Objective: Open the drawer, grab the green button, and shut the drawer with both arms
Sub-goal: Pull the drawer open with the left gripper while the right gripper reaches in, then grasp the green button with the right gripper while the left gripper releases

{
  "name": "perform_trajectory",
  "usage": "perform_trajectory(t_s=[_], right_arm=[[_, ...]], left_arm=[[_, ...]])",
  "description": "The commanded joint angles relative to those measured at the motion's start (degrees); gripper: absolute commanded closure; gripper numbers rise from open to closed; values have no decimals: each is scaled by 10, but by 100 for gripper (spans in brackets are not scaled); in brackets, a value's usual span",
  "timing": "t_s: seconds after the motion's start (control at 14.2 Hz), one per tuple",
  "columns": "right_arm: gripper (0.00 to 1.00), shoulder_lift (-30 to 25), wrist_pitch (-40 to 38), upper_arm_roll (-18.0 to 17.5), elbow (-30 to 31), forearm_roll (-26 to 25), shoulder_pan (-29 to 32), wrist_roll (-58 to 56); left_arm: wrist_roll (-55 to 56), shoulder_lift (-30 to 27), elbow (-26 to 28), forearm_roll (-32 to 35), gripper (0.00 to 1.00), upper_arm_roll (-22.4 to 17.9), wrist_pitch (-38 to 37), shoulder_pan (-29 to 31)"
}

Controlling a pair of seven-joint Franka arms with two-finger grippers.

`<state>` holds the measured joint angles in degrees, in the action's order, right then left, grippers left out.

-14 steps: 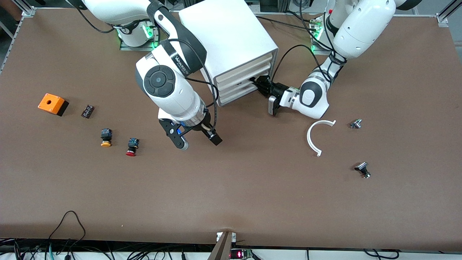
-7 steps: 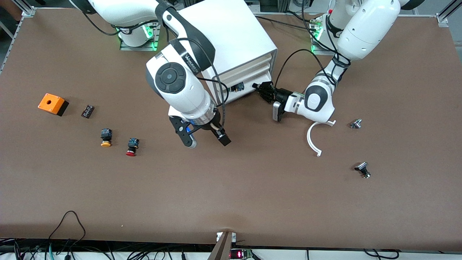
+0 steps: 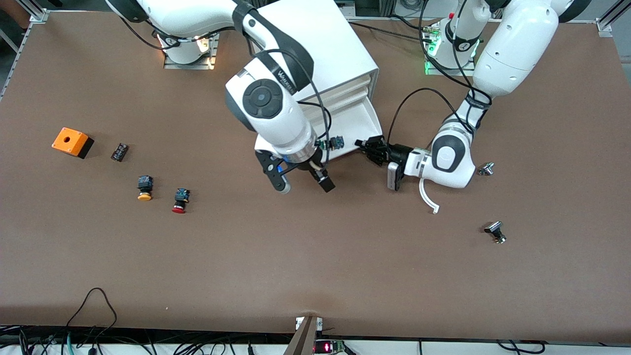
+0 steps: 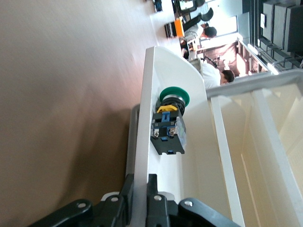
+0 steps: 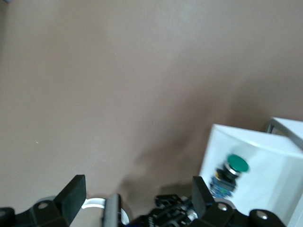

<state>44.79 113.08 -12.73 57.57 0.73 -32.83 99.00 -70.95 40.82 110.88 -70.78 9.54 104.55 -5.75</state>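
The drawer (image 3: 362, 121), third from top in the white cabinet (image 3: 315, 44), stands pulled out. The green-capped button (image 3: 335, 143) lies inside it by the front wall. My left gripper (image 3: 364, 146) is shut on the drawer's front wall. The left wrist view shows its jaws (image 4: 140, 189) clamping the wall (image 4: 142, 94), with the button (image 4: 169, 120) just past them. My right gripper (image 3: 304, 186) is open and empty, over the table beside the drawer's front corner. In its wrist view (image 5: 137, 194) the button (image 5: 229, 172) lies in the drawer (image 5: 265, 156).
A red-capped button (image 3: 180, 200), a yellow-capped button (image 3: 144, 189), a small black part (image 3: 119, 151) and an orange box (image 3: 72, 142) lie toward the right arm's end. A white curved piece (image 3: 428, 195) and two metal parts (image 3: 486, 169) (image 3: 495, 231) lie near the left arm.
My left gripper has pulled the drawer out toward the front camera, and the green button has come into view. My right arm has moved toward the left arm's end, beside the drawer front.
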Motion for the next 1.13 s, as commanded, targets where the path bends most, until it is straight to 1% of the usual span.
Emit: perform_trajectory(t_s=[0.0,0.28,0.42,0.49,0.56,0.63,0.85,0.92,1.06], right_arm=[[1,27,-5,30,-26,-3,-48,39],[0,51,-13,37,-22,-3,-77,51],[1,68,-14,38,-22,-5,-91,51],[0,78,-8,38,-22,-6,-95,52],[1,86,-4,38,-23,-6,-100,54],[0,91,3,38,-23,-6,-100,60],[1,106,25,38,-23,-6,-101,62],[1,112,33,38,-23,-6,-101,65],[1,122,44,38,-22,-6,-105,69]], left_arm=[[18,21,-50,3,100,-7,0,8],[29,31,-84,5,100,-24,-2,8],[29,35,-85,5,100,-25,-2,9],[29,35,-85,4,71,-26,-2,10],[27,35,-85,4,18,-26,-2,12],[27,33,-86,5,0,-26,-12,17],[46,28,-86,5,0,-28,-36,26],[65,19,-90,20,0,-29,-42,28],[152,-4,-120,97,0,-28,-45,38]])
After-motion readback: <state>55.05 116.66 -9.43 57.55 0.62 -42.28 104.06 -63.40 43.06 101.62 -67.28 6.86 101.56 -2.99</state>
